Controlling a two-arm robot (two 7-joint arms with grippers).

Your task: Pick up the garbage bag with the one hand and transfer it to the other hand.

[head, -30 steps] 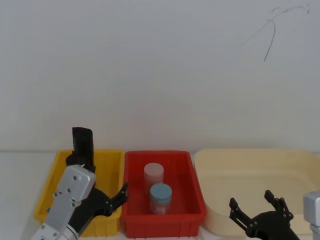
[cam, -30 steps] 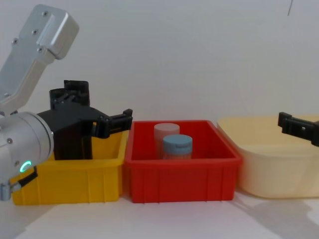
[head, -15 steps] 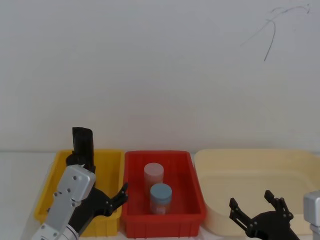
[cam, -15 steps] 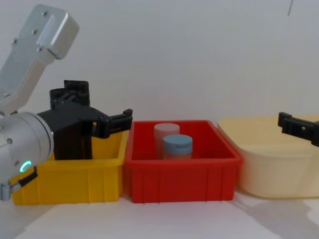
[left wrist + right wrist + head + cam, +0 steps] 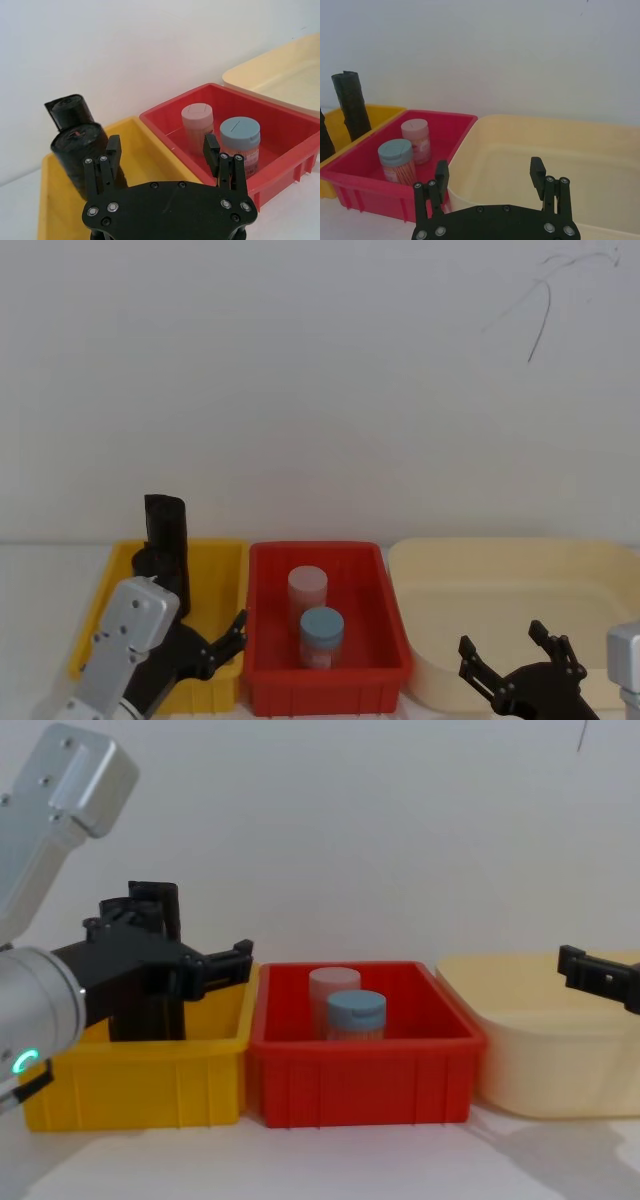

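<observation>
left wrist view, garbage bag (image 5: 71,150) in bin (image 5: 150,152)

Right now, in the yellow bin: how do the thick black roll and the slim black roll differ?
Girth: the thick roll is a fat cylinder; the slim roll is narrower.
Top: the thick roll's end is round; the slim roll's looks flattened.
Place: the thick roll stands nearer the open left tool; the slim roll stands behind it.
Shared: both are black wrinkled plastic, standing on end in the yellow bin.
</observation>
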